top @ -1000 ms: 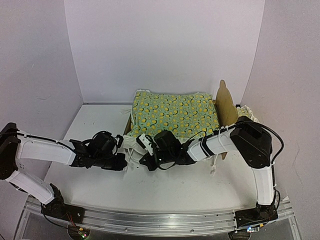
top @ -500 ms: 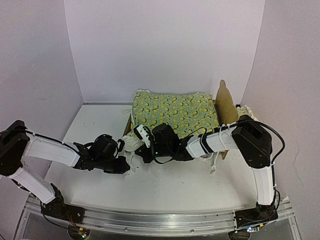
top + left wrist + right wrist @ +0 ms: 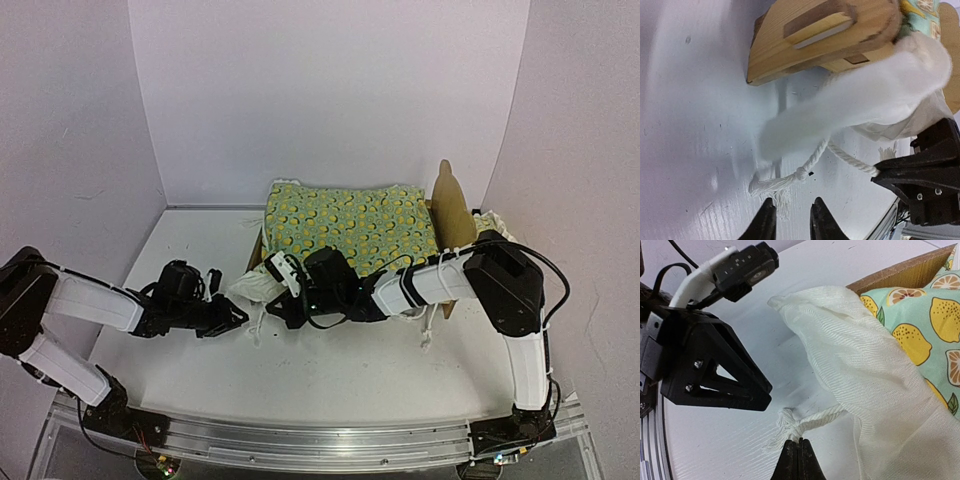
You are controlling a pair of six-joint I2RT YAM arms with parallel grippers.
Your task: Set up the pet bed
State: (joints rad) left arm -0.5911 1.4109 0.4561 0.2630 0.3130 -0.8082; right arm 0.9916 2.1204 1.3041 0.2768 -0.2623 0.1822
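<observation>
The pet bed stands at the back of the white counter, right of centre. A lemon-print blanket covers almost all of it. Only its tall curved headboard at the right end and a wooden corner at the left end show, and whatever lies under the blanket is hidden.

A pale gauze drawstring bag hangs out over the bed's left end onto the counter. In the left wrist view it is a blurred white mass, and what is in it cannot be made out.

The right arm reaches leftward across the front of the bed and hides the near rail. The right gripper is closed tight, its tips pinching the bag's white cord just by a frayed knot.

The left gripper sits low over the counter just beside the bag, with its jaws a narrow way apart and nothing between them. A second knotted, frayed cord end lies on the counter just ahead of its tips. Only the tips show in that view; the rest is cut off by the lower edge.
</observation>
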